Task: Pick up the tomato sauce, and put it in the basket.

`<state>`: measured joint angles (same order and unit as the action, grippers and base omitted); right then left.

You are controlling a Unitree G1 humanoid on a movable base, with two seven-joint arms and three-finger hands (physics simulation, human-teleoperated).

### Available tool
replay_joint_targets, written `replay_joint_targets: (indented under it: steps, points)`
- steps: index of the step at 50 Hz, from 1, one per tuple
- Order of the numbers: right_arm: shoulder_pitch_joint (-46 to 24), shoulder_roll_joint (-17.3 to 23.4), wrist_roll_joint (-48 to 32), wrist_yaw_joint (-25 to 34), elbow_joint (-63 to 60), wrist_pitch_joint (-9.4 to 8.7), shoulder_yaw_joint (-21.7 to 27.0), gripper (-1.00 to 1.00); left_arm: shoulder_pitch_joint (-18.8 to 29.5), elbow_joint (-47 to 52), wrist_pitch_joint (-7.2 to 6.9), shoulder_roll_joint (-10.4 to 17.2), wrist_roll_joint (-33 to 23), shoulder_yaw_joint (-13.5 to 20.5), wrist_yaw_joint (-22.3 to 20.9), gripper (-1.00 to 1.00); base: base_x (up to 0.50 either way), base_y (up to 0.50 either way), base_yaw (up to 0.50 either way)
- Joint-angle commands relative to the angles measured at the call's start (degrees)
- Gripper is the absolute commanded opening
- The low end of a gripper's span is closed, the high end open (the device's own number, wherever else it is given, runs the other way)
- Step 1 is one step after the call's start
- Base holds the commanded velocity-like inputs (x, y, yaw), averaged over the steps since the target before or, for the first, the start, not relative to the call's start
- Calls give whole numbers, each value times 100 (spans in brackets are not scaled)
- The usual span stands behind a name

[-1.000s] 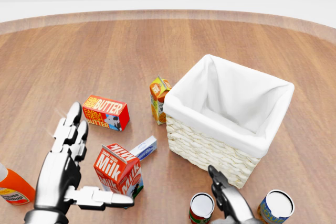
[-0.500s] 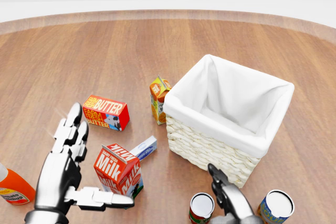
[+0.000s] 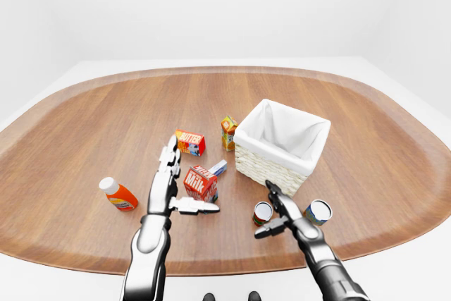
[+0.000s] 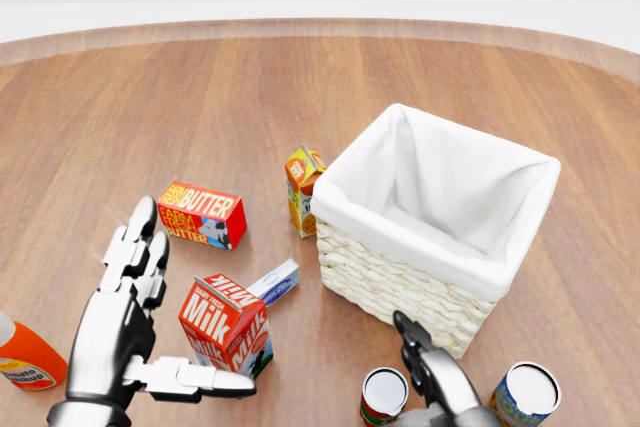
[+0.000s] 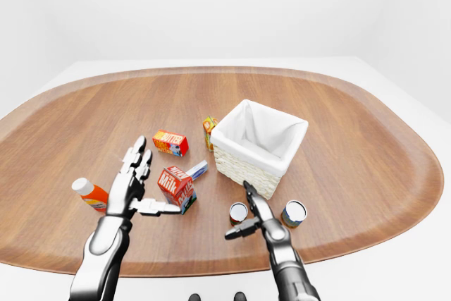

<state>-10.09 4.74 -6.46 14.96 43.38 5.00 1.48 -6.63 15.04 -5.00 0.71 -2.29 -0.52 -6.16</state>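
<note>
tomato sauce (image 4: 384,396): red-labelled can, upright on the table (image 3: 84,132), seen just left of the right hand in the head view, below the basket
basket (image 4: 433,222): white-lined wicker, nothing seen inside
right hand (image 3: 280,211): fingers spread wide, nothing held, beside the can
left hand (image 4: 135,322): splayed flat, empty, near the milk carton (image 4: 226,325)
</note>
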Motion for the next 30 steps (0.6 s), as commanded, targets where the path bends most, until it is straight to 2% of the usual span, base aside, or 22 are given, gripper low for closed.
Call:
replay_joint_targets:
  steps: [1,22,24,25,27,28,30]
  points:
    - [-51,18,-27,-99,95,0,54,100,-3,6,0,1,0,-1,-4,100,0,0,0]
    - [-30,24,-169,-162,171,0,19,98,-6,-19,0,-1,-7,-5,-2,100,0,0,0]
    - [4,22,-184,-159,104,0,13,76,-3,-24,0,-1,-7,-5,-2,100,0,0,0]
    - [14,23,-199,-162,81,0,10,17,0,-21,0,0,-7,-4,-2,100,0,0,0]
    - [17,23,-202,-158,74,0,10,-13,1,-30,0,-1,-6,-4,-1,100,0,0,0]
    - [22,23,-211,-163,70,0,9,-36,-9,-26,0,-2,-11,-10,-1,100,0,0,0]
    - [11,28,-240,-182,117,0,8,-51,-13,-40,0,-3,-12,-14,-2,100,0,0,0]
